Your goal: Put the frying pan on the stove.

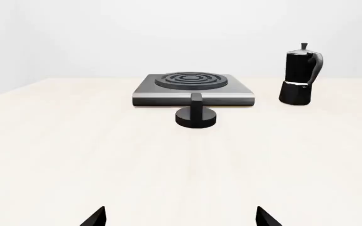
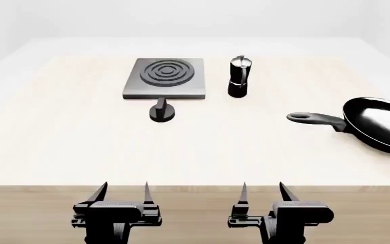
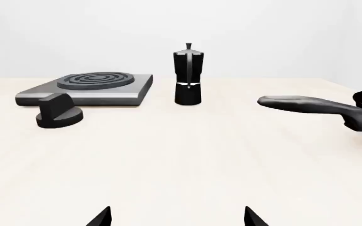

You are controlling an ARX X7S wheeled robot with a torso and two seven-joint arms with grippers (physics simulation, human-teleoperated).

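Note:
The frying pan point(image 2: 381, 124), glossy black with a thin silver rim, lies at the table's right edge, its long handle pointing left; the right wrist view shows the handle point(image 3: 307, 104). The stove point(image 2: 166, 77), a dark grey square plate with raised rings, sits at the far middle-left; it also shows in the left wrist view point(image 1: 192, 87) and the right wrist view point(image 3: 90, 87). My left gripper point(image 2: 122, 194) and right gripper point(image 2: 263, 193) hover at the table's near edge, both open and empty, far from pan and stove.
A small black round knob point(image 2: 162, 112) stands just in front of the stove. A black and silver moka pot point(image 2: 239, 76) stands right of the stove. The light wooden table point(image 2: 66, 147) has white walls behind it.

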